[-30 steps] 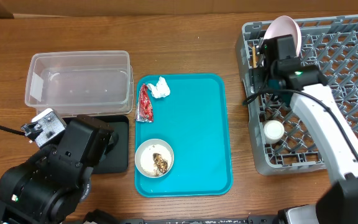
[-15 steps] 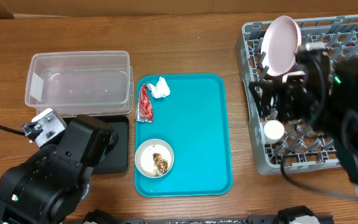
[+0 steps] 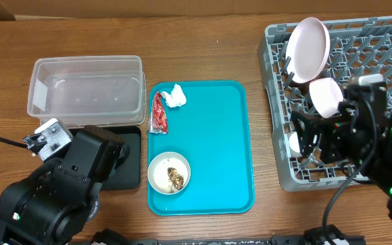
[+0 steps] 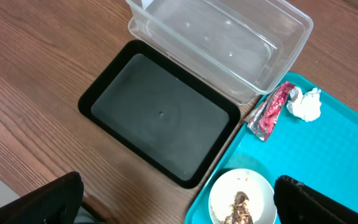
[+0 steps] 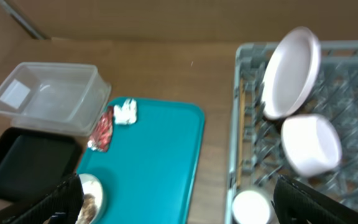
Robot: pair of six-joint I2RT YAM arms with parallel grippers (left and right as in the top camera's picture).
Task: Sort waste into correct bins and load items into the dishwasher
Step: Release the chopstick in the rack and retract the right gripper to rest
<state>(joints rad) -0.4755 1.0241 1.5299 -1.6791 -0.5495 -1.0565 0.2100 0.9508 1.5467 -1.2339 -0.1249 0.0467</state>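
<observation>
**Overhead.** Dish rack (image 3: 373, 41), right of frame, holds three items:
- pink plate (image 3: 307, 49) on edge at the rack's upper left
- pink bowl (image 3: 327, 96) just below the plate
- white cup (image 3: 293, 143) lower left, partly under the right arm (image 3: 366, 143)

Teal tray (image 3: 216, 150), centre, holds three items:
- red wrapper (image 3: 158, 114) and tissue wad (image 3: 176, 95), touching, at its upper left corner
- bowl of rice and scraps (image 3: 169, 172) at its lower left

Clear tub (image 3: 87, 88), upper left, is empty. Black tray (image 3: 131, 167) sits below it, half hidden by the left arm (image 3: 60, 197).

Risk: the right arm hangs high over the racked bowl and cup, and a careless descent could knock them off their pegs.

**Left wrist.** Left gripper (image 4: 179, 208) has its fingers spread wide with nothing between them. The black tray is at centre and the food bowl at the bottom edge.

Risks:
- A pinch at the wrapper may drag the tissue along, so both land in one bin.
- A tilted lift of the bowl would likely scatter rice over the teal tray.

**Right wrist.** Right gripper (image 5: 185, 205) is spread wide and empty. The rack fills the right of the frame.

Risk: the plate only leans on the pegs, so a bump could topple it.
</observation>
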